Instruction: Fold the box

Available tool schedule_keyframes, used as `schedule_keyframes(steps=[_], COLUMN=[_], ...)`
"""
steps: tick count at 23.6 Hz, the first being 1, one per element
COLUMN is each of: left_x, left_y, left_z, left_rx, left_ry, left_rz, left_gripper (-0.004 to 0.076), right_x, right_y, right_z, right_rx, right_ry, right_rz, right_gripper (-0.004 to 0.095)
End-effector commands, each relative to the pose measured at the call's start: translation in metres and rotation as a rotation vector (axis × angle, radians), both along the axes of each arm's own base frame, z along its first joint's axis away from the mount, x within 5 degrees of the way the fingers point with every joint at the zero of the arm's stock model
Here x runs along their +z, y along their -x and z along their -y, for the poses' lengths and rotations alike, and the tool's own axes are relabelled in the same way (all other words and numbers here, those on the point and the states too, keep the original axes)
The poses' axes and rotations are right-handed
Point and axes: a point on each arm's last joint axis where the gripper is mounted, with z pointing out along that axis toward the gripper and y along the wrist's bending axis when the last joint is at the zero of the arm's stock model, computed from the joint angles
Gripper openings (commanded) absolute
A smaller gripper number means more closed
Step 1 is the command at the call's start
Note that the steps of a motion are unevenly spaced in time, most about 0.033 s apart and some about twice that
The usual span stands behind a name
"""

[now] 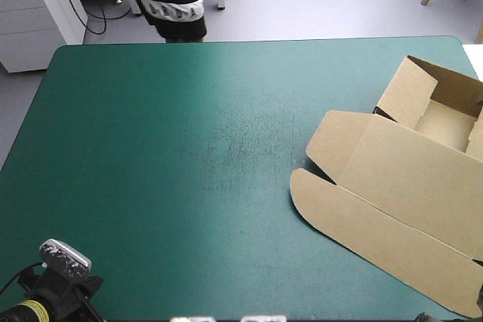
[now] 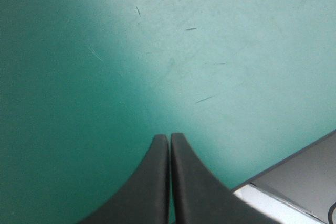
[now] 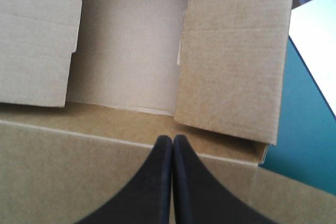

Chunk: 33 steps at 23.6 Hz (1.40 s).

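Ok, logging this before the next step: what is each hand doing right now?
Left hand: closed, empty, over the teal-green cover.
Right hand: closed, empty, over the brown box.

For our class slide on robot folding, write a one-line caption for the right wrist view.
Right gripper, shut, above the brown box: lid flat beneath, open tray with raised walls ahead.

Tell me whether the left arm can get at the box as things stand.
Doubtful. Nothing blocks it: only bare teal-green cover lies between, and the left gripper is shut. But the box sits at the cover's right edge, far across from that arm; the right gripper is over it.
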Motion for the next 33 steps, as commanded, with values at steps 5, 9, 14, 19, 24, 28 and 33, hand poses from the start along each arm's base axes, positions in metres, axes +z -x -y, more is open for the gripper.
schedule_keyframes(steps=[5,9,14,19,24,28,33], left_x=[0.009,0.009,0.009,0.009,0.009,0.009,0.009], left_y=[-0.002,-0.002,-0.002,-0.002,-0.002,-0.002,-0.002], left_z=[0.002,0.002,0.002,0.002,0.002,0.002,0.002], left_rx=[0.005,0.005,0.005,0.005,0.005,0.005,0.005], left_ry=[0.029,0.029,0.029,0.029,0.029,0.029,0.029], left_rz=[0.044,0.044,0.044,0.044,0.044,0.044,0.044], left_gripper=[-0.0010,-0.0010,-0.0010,-0.0010,-0.0010,-0.0010,-0.0010], right_x=[0.023,0.014,-0.008,-0.022,-0.029,-0.038,-0.052], right_y=[0.052,0.082,0.118,0.153,0.171,0.178,0.187], right_z=[-0.041,-0.084,-0.136,-0.157,-0.163,-0.165,-0.168], right_rx=[0.044,0.173,0.418,0.536,0.556,0.554,0.572], right_ry=[0.066,0.079,0.069,0.108,0.129,0.128,0.120], right_rz=[0.169,0.223,0.175,0.157,0.204,0.210,0.205], right_gripper=[-0.0018,-0.0018,-0.0019,-0.0019,-0.0019,-0.0019,-0.0019])
